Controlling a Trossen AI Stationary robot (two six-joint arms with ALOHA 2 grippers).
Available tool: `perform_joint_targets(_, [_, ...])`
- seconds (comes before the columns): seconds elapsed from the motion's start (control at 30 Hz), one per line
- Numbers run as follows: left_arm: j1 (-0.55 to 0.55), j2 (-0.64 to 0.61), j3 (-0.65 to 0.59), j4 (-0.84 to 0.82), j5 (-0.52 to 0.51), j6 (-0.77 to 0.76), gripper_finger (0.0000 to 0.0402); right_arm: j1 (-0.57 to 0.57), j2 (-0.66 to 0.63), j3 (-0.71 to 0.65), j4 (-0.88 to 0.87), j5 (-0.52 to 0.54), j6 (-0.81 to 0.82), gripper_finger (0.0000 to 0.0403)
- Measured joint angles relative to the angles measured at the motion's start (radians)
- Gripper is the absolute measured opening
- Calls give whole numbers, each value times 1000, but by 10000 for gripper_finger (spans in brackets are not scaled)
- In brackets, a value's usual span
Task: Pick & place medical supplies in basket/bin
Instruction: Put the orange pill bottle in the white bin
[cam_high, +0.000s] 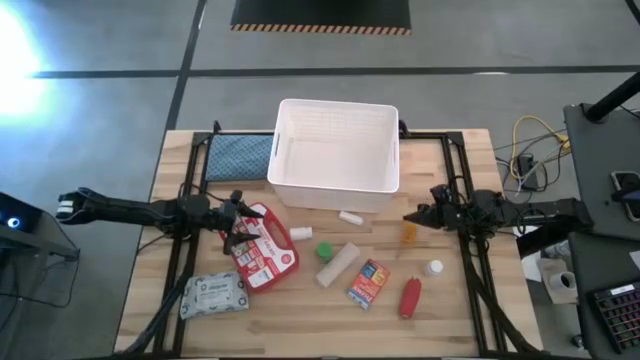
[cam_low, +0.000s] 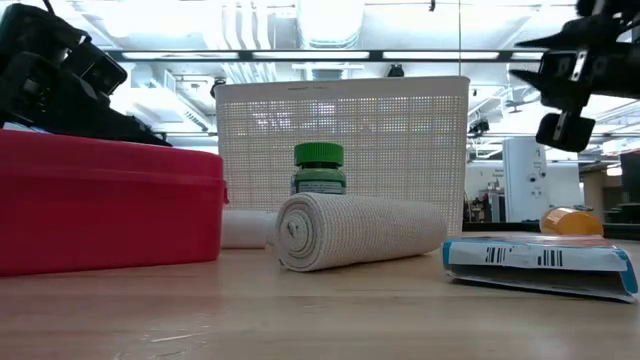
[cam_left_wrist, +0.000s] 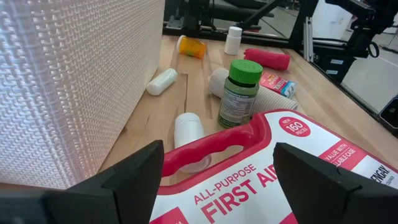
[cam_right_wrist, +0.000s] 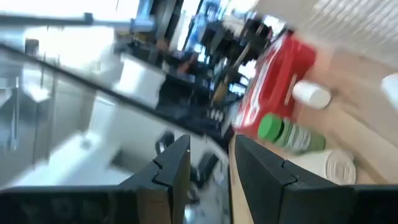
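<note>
The first-aid pouch (cam_high: 264, 254), a red-and-white case with a moulded red handle, is laid on the wooden table (cam_high: 470, 310) in front of the basket (cam_high: 335, 146) and off its left corner, with its long axis running away from that basket toward the table's front edge. The pouch's handle end is straddled by the left gripper (cam_left_wrist: 214, 171), whose fingers are spread apart to either side of it with nothing yet clamped. This arm is judged much the nearer. The basket is seen as a white tub with finely slotted walls. The green-capped bottle (cam_left_wrist: 240, 93) and the ribbed beige bandage roll (cam_low: 358, 230) are found just beside the pouch. The right gripper (cam_high: 412, 215) is held near the basket's right front corner, fingers slightly parted, empty.
</note>
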Motion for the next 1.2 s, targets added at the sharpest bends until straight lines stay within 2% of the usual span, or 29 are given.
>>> perform_joint_targets(0.2, [0,0,0,0,0,0,281,1,0,0,-3,133,100,118])
perform_joint_targets(0.3, [0,0,0,0,0,0,281,1,6,0,-2,170,202,112])
perform_joint_targets(0.4, [0,0,0,0,0,0,281,4,30,0,-61,121,304,104])
perform_joint_targets(0.53, [0,0,0,0,0,0,281,65,92,0,-150,16,542,96])
perform_joint_targets(0.63, [0,0,0,0,0,0,281,138,155,23,-151,13,674,91])
perform_joint_targets(0.9, [0,0,0,0,0,0,281,273,375,238,-177,11,706,79])
perform_joint_targets(1.0, [0,0,0,0,0,0,281,310,482,358,-359,11,693,75])
perform_joint_targets(1.2, [0,0,0,0,0,0,281,360,735,633,-1041,31,708,66])
